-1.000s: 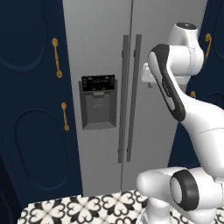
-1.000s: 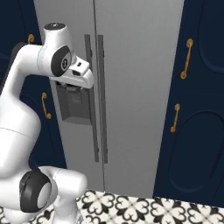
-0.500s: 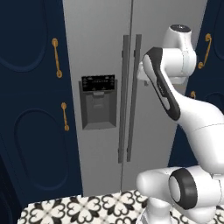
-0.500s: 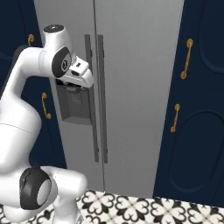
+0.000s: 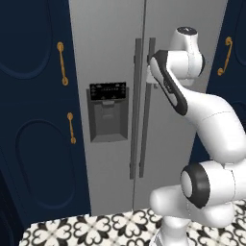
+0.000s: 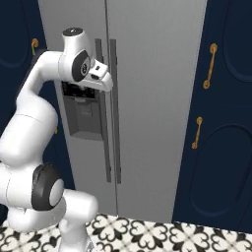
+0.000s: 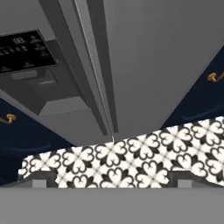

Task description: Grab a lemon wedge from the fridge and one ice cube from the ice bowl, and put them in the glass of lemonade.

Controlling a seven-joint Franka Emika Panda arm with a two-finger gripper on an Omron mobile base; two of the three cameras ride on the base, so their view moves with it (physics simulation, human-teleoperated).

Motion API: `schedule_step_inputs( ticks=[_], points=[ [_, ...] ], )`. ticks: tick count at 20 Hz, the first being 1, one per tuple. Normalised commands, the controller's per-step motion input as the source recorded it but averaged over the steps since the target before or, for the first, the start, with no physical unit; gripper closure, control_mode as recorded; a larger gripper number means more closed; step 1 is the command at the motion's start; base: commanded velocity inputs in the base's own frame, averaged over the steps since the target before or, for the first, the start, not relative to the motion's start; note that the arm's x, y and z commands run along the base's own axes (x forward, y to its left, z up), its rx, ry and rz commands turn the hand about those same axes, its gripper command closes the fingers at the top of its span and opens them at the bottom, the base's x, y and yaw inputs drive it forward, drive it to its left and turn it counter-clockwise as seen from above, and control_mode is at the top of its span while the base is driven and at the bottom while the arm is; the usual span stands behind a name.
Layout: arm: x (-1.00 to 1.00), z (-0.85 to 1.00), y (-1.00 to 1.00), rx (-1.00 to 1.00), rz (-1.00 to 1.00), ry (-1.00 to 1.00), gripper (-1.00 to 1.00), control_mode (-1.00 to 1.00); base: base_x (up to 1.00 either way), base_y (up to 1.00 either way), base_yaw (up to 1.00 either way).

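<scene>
Blue cabinets stand beside the shut fridge (image 5: 120,96); the claw (image 6: 104,81), wide open and empty, sits mid-frame near its handles to pull.

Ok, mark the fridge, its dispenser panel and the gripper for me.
fridge (image 6: 157,98), right base view, on its right door face.
dispenser panel (image 5: 108,111), left base view, on its dark recess.
gripper (image 6: 101,78), right base view, by the door handles, open.

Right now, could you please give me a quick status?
Tool open, empty, near the handles. Fridge doors shut. Nothing in the way.
</scene>
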Motion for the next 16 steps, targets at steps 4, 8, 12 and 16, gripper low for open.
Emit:
schedule_step_inputs(
  ticks=[4, 8, 12, 16],
  points=[
    [0.66, -0.41, -0.23, 0.0, 0.02, -0.23, -1.0, -1.0, 0.0, 0.0, 0.0],
    [0.94, -0.34, -0.03, 0.0, 0.07, -0.17, -1.0, -1.0, 0.0, 0.0, 0.0],
    [0.76, -0.39, 0.0, 0.0, 0.09, -0.14, -1.0, -1.0, 0.0, 0.0, 0.0],
    [0.44, -0.05, 0.0, -0.1, 0.03, -0.01, -1.0, -1.0, 0.0, 0.0, 0.0]
  ],
)
